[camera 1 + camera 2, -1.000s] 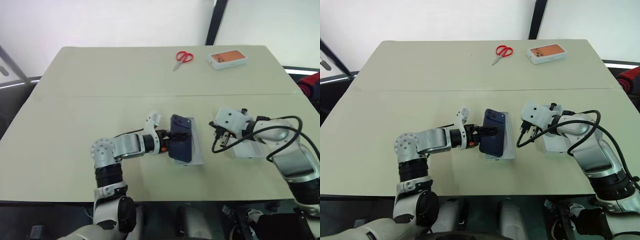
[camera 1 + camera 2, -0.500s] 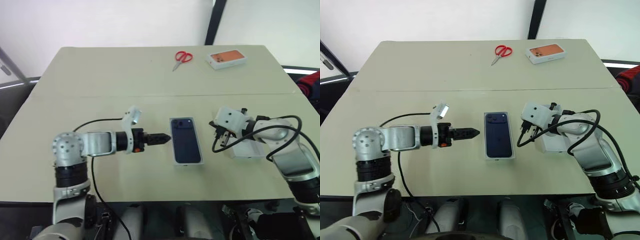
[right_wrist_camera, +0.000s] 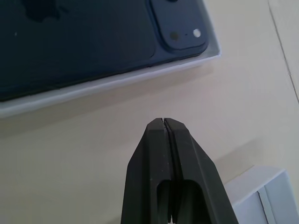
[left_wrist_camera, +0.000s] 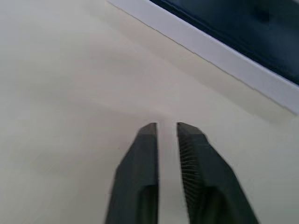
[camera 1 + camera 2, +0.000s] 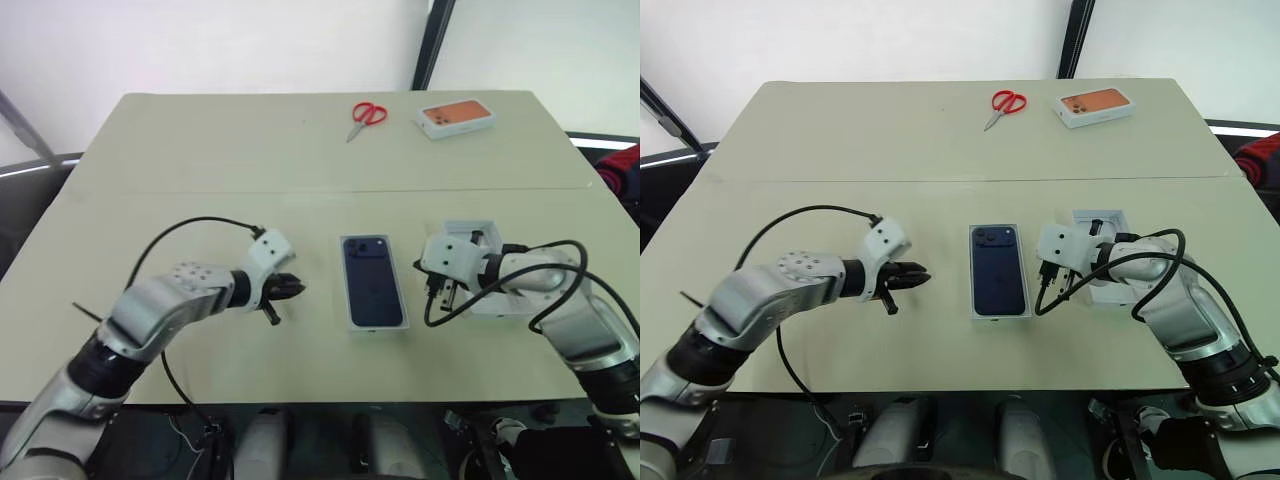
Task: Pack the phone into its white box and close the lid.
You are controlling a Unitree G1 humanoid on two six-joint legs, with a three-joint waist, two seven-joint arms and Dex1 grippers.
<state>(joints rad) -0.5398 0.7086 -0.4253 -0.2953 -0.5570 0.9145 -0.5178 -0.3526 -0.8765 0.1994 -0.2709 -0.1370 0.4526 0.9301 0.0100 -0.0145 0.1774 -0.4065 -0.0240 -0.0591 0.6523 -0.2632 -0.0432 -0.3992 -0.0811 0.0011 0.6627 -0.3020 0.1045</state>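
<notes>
Left end effector (image 5: 288, 290) hovers at nine o'clock of the white box (image 5: 349, 285), fingers nearly together and empty, apparently clear of the packed tray. Right end effector (image 3: 163, 122), pressed together, waits at three o'clock. Inside lies the phone (image 5: 372, 280): navy, glossy, camera cluster toward twelve.

A pale beige counter (image 5: 200, 160) is seen set against a white wall (image 5: 200, 40), split by a dark post (image 5: 432, 45).

Silver-grey jointed metal arms are trailing looping black cables, white wrist housings carrying ridged black-fingered left end effector (image 5: 912, 279) and right end effector (image 3: 166, 122).
</notes>
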